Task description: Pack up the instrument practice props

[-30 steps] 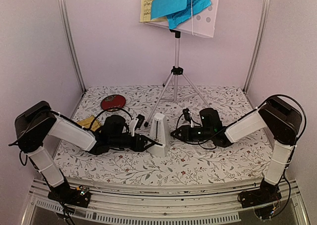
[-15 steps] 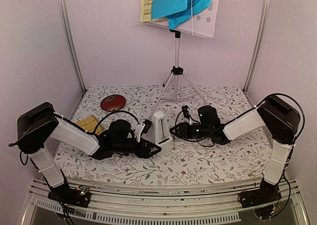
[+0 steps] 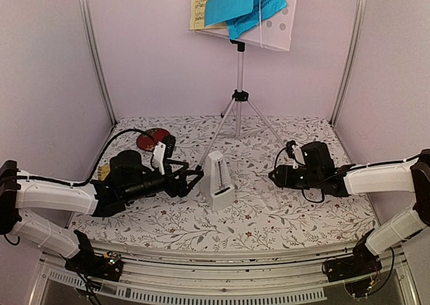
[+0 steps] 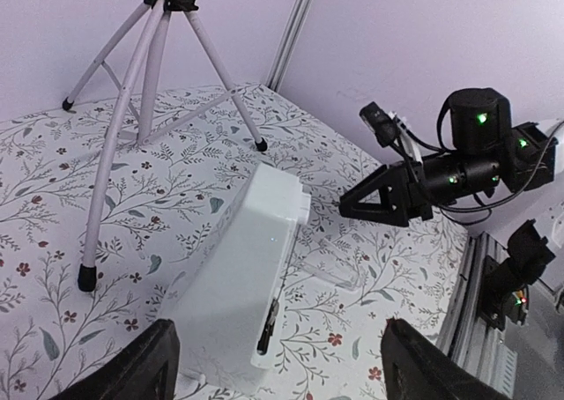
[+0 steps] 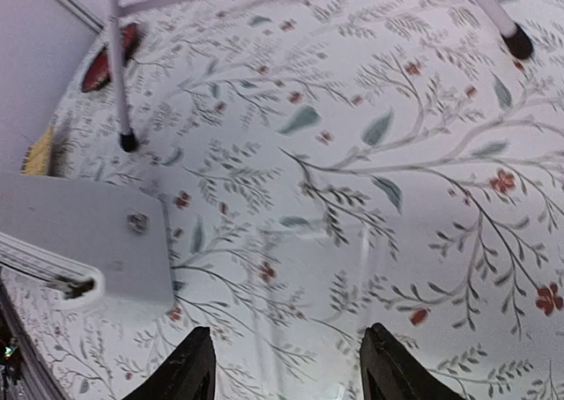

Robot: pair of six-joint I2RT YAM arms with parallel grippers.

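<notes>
Both arms have backed off the white metronome (image 3: 218,181) since a second ago, when the 2 grippers were pressed in on either side of it. It now stands upright on its own on the floral tablecloth (image 3: 269,214), roughly mid-table.

The left gripper (image 3: 195,176) sits just beside the metronome on its left. Its wrist view shows the fingers spread wide with the metronome's body between them, and nothing looks pinched. The right gripper (image 3: 274,177) is well apart to the metronome's right, jaws parted with a clear plastic cover lying on the tablecloth beyond them, so it's holding nothing.

Behind the metronome stand the silver tripod legs (image 3: 238,113). The white perforated music-stand desk (image 3: 279,23) is high above them, carrying the blue sheets (image 3: 245,3) and a pale-yellow sheet (image 3: 199,6).

Back-left of the metronome, a red dish (image 3: 146,141) peeks out behind the left arm, and a sliver of yellow tray (image 3: 104,171) shows farther left.
</notes>
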